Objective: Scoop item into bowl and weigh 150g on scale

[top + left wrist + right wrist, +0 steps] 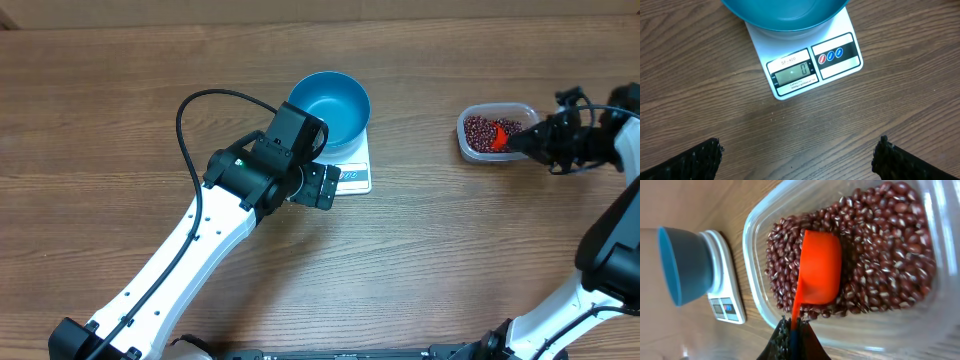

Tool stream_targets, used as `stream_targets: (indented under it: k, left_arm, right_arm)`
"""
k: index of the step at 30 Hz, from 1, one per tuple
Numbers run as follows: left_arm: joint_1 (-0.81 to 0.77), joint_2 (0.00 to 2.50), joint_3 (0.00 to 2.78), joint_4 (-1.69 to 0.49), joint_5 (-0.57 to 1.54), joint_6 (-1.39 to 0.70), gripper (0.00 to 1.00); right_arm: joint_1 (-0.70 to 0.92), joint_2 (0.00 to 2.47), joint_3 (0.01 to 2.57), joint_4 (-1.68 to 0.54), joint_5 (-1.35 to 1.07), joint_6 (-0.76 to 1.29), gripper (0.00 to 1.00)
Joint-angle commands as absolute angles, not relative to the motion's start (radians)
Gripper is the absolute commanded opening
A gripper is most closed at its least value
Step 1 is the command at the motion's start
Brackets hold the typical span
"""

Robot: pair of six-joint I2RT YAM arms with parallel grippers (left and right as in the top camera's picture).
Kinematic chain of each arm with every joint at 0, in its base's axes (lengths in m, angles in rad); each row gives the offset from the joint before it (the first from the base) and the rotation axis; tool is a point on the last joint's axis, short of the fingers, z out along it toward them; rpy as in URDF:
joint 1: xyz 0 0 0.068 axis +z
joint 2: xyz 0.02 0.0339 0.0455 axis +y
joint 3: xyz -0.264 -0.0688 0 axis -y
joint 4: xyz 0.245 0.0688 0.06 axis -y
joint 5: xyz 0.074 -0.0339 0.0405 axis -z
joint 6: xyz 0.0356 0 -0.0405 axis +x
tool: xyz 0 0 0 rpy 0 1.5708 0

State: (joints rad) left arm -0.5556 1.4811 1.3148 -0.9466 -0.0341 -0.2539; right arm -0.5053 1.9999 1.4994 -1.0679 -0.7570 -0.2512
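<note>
Right gripper [791, 327]: I log it clamped on red scoop [820, 265] among beans [885, 245]. Left gripper [797, 159]: spread wide, empty, facing scale [837, 67] with bowl [785, 12].

- Left arm [165, 262]: long white shell links joined by rounded black joints, entering the overhead view at 7 o'clock.
- A thin black cable [179, 125] loops off it toward 10 o'clock.
- Left claw [799, 160]: black fingers [697, 161] with rough, knobbly faces.
- Right arm [555, 305]: white shells and black joints, at 4 o'clock.
- Right claw [791, 340]: dark and ridged.
</note>
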Motion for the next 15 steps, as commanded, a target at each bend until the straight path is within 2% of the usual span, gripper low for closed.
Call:
stream_targets:
  k: [1,15]
  left_arm:
    - [-0.555,1.473,1.309,-0.945,-0.044,-0.239,0.99]
    - [-0.555,1.473,1.309,-0.945,-0.044,-0.239,0.99]
  right_arm:
    - [-0.531,2.006,1.497,-1.078,-0.836,-0.289,0.04]
    - [-0.538,2.008,1.441,-1.026,-0.92,-0.29,0.04]
